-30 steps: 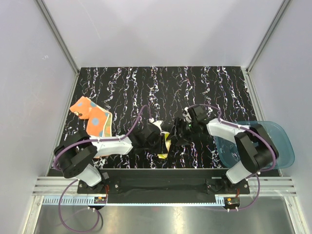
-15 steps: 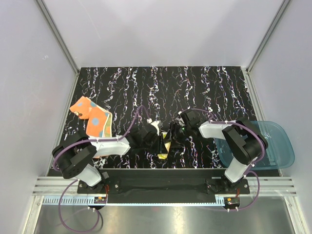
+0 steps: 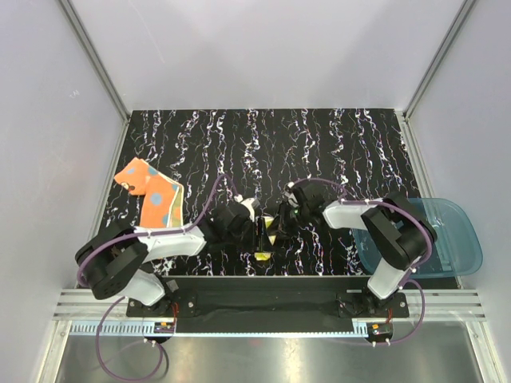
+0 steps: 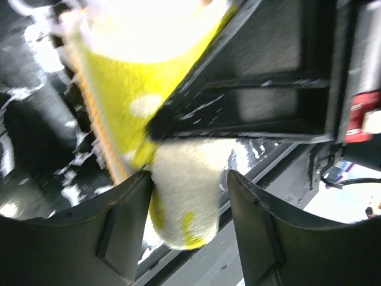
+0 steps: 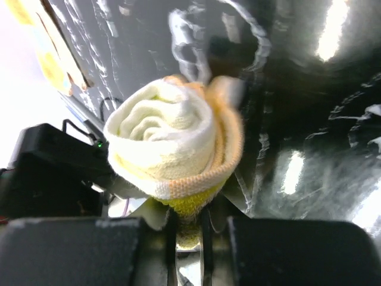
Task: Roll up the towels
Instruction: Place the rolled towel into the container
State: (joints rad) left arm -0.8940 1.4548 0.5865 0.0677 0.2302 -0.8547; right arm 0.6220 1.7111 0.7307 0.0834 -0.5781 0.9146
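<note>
The yellow towel, wound into a tight spiral, is pinched at its lower edge by the right gripper, whose fingers are drawn narrow on the cloth. The left gripper is spread around the roll's pale end, the fingers parted on either side. Both meet at 6 o'clock on the black marbled table. The orange dotted towel is seen lying at 9 o'clock, and a blue tray at 4 o'clock.

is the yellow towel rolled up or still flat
Rolled up. The yellow towel shows a tight spiral at its end in the right wrist view, pinched at its lower edge by the right gripper.
</note>
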